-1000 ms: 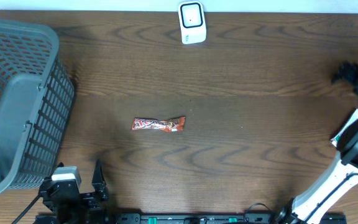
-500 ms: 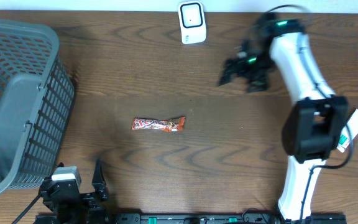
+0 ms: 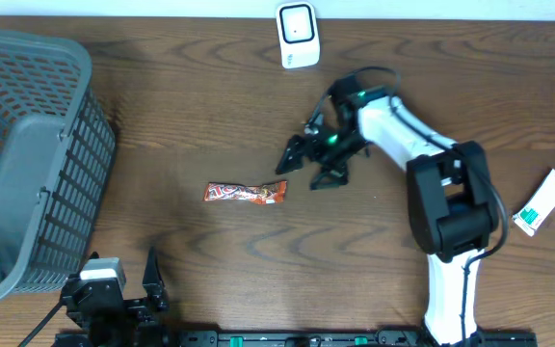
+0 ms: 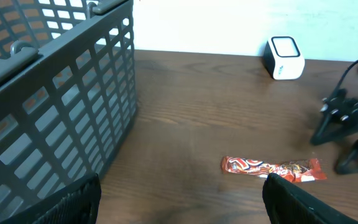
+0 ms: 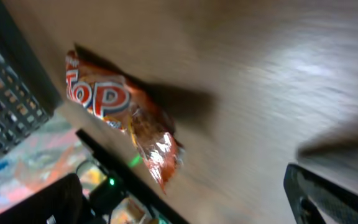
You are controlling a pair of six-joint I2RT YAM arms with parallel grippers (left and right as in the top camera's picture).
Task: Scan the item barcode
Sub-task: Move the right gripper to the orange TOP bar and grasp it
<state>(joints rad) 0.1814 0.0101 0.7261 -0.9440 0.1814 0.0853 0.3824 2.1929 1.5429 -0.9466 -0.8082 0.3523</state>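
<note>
The right claw (image 3: pixel 304 171) is hovering open, empty, beside the red foil snack wrapper (image 3: pixel 247 193). Grasping and scanning are remaining, I judge — the white boxy scanner (image 3: pixel 297 37) is waiting at the far edge of the wooden table (image 3: pixel 162 116).

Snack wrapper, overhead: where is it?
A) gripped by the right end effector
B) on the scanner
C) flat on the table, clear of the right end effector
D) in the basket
C: the snack wrapper lies flat on the table, with bare wood between it and the open right end effector.
</note>
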